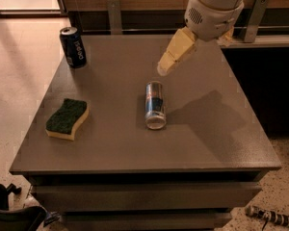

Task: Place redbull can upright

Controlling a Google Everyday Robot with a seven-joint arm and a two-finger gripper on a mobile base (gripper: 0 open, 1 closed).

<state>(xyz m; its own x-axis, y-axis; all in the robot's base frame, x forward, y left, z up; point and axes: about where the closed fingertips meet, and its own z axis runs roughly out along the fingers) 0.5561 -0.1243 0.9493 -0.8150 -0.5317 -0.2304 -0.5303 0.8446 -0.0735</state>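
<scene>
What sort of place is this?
Probably an office break area or test kitchen: a grey table holds a slim silver-and-blue redbull can on its side, a dark blue Pepsi can and a green-and-yellow sponge. The cream gripper hangs over the table just beyond the redbull can.

The redbull can (154, 105): metal, glossy silver and blue, end cap mirror-bright. The tabletop (207, 129): matt grey-brown, smooth, finely speckled. The claw (164, 69), hanging above the tabletop just past the can's far end: cream, matt, probably plastic or rubber. The arm housing (214, 8): white, smooth, slight sheen. The Pepsi can (73, 47): dark glossy metal. The sponge (67, 118): rough green scouring face over porous yellow foam.
</scene>
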